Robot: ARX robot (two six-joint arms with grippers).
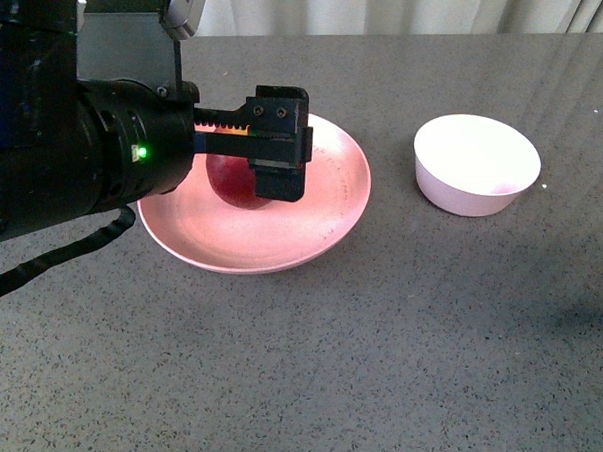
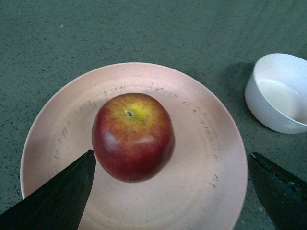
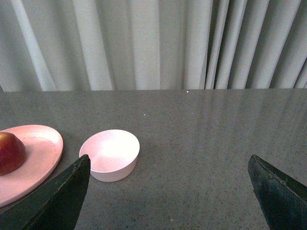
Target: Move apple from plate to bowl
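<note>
Dark grey speckled tabletop point(image 1: 407, 342) carries everything, with pale pleated curtains point(image 3: 158, 43) hanging behind its far edge. From the front, the left arm's black bulk covers the far-left rim of the plate point(image 1: 335, 199), and the left gripper point(image 1: 279, 172) sits in front of the apple point(image 1: 232, 187), hiding its top and one flank, so only a dark red curve shows. A small green light point(image 1: 138, 151) glows on the arm's casing.

The left wrist view gives the apple whole: round, deep red, glossy, with a yellow-orange patch around the stem pit facing up. It rests near the middle of the wide, shallow, pale pink plate, whose surface bears short dark scuffs toward the rim. The left gripper's jaws are spread wider than the apple; one fingertip point(image 2: 72, 187) lies just beside the fruit, and I cannot tell whether it touches.

The small, deep, pinkish-white bowl point(image 1: 476, 168) stands apart from the plate, on the robot's right, cut off at the edge of the left wrist view. The right gripper point(image 3: 169, 163) hangs with its jaws wide apart, holding nothing.
</note>
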